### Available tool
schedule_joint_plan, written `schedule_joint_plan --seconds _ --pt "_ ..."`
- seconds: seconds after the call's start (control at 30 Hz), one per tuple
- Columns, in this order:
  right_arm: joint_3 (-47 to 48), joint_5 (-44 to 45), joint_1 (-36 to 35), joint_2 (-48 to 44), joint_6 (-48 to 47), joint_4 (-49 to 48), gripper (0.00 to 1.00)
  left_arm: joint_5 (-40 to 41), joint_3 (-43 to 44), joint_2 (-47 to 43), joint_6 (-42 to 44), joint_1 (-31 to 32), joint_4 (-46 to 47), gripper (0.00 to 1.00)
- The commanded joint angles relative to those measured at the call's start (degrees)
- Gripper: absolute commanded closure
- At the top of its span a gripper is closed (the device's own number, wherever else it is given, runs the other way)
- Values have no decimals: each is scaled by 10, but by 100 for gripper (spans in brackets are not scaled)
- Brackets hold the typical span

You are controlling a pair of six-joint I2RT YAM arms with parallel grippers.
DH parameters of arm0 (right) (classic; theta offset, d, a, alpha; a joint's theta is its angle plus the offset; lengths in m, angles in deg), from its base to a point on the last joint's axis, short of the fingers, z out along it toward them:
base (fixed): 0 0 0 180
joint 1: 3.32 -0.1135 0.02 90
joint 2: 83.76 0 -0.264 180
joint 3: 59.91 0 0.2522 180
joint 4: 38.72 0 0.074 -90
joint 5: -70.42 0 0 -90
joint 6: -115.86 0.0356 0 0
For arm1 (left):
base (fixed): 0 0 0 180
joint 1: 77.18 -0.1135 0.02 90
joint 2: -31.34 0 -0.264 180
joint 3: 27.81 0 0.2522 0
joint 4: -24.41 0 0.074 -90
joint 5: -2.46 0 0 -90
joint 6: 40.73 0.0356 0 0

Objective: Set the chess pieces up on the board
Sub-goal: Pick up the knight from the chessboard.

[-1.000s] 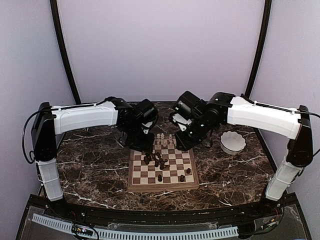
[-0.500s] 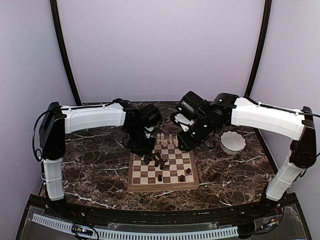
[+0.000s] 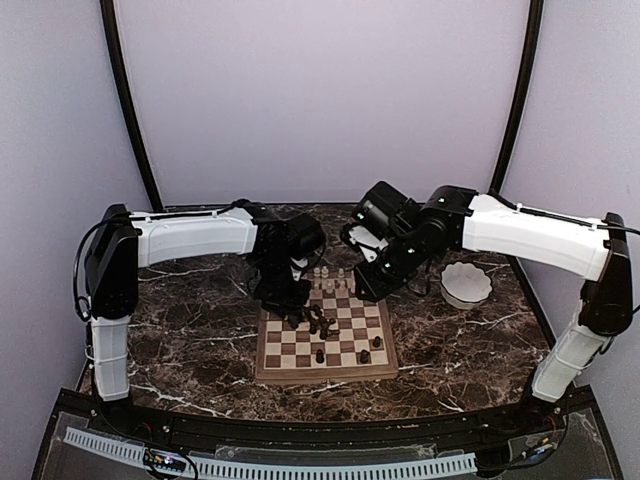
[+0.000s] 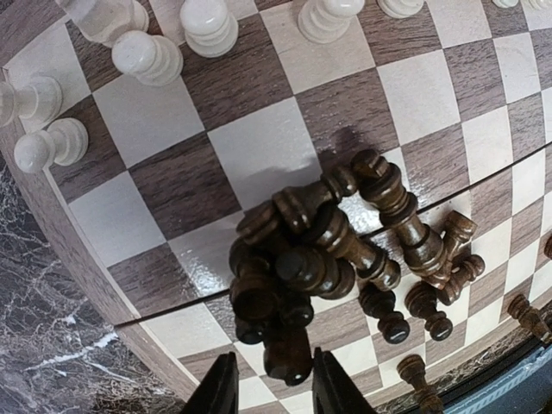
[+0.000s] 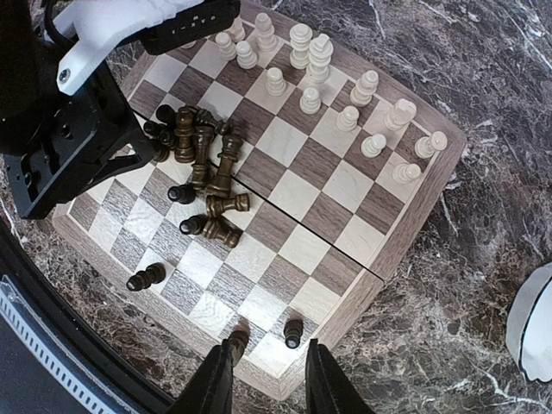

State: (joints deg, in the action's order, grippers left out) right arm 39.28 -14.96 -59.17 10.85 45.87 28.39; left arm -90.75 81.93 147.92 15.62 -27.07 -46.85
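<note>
The board (image 3: 325, 377) lies mid-table. Pale chess pieces (image 3: 328, 280) stand along its far rows, also seen in the left wrist view (image 4: 207, 24) and the right wrist view (image 5: 310, 52). Dark pieces lie in a tumbled pile (image 4: 319, 259) near the board's left middle (image 5: 203, 164), and a few dark ones stand near the front. My left gripper (image 4: 274, 388) is low at the pile, its jaws either side of one dark piece (image 4: 287, 358) with small gaps showing. My right gripper (image 5: 266, 384) hangs open and empty high over the board's corner (image 5: 414, 216).
A white scalloped bowl (image 3: 466, 285) stands on the marble table right of the board, its edge showing in the right wrist view (image 5: 535, 328). Both arms reach in over the board's far half, the left arm's wrist (image 5: 78, 129) close to the pile.
The left arm has lowered a little and settled at the dark pile, its jaws narrowing around one dark piece. The right arm has barely moved.
</note>
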Motion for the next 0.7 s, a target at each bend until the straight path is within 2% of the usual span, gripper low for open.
schedule_joint_plan --seconds 0.0,0.2,0.67 --pt "5 -9 3 2 0 -20 69 18 12 -8 4 3 -35 70" --pt "10 -12 3 8 0 -23 69 25 2 -16 6 2 -38 72" --pt "12 -18 3 11 0 -18 69 2 -19 -15 21 -6 23 70"
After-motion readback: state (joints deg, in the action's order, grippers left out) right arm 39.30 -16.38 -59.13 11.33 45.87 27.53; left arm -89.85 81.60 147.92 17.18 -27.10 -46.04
